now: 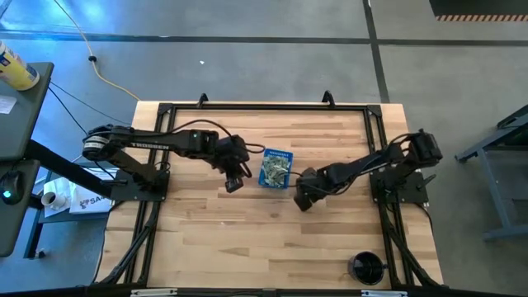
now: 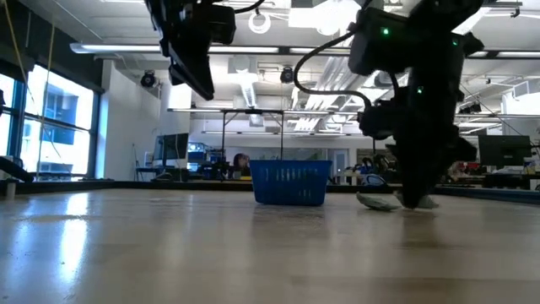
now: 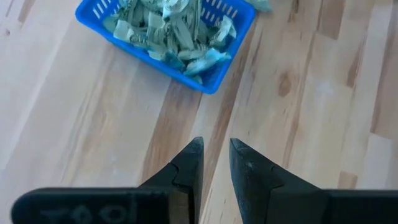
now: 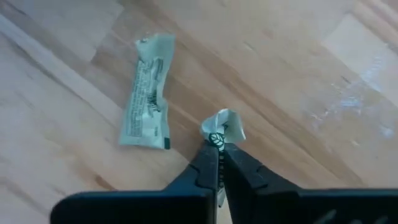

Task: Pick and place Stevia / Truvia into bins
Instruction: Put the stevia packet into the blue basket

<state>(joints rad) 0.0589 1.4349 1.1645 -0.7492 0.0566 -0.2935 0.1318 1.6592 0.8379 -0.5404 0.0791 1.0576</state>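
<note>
Right now my right gripper [image 4: 219, 152] is down at the surface [image 1: 247, 239] just beside the blue bin [image 1: 276, 168], its jaws pressed together on a crumpled sachet [image 4: 222, 127], which bunches up out of the tips like a little paper bud. A second sachet [image 4: 147, 93] lies flat on the wood close by, not touching the pinched one, long and creased along its length. The bin itself is heaped with more pale green and white Stevia packets [image 3: 174, 31], piled to its rim. These things look nearly weightless and soft, I'd judge: thin paper with a little loose powder inside, so they fold and slump rather than hold a shape, and they won't slip much once creased between my tips. The risk as I see it is tearing or losing a corner hold, so the one I have seems best carried gently and low over the rim. For the flat one, I would take it across its narrow middle or at a raised wrinkle, since an edge lying flush on the wood gives my tips little to get under. My left gripper [image 3: 214, 165] hangs above the surface on the bin's other side, jaws slightly apart and holding nothing.
</note>
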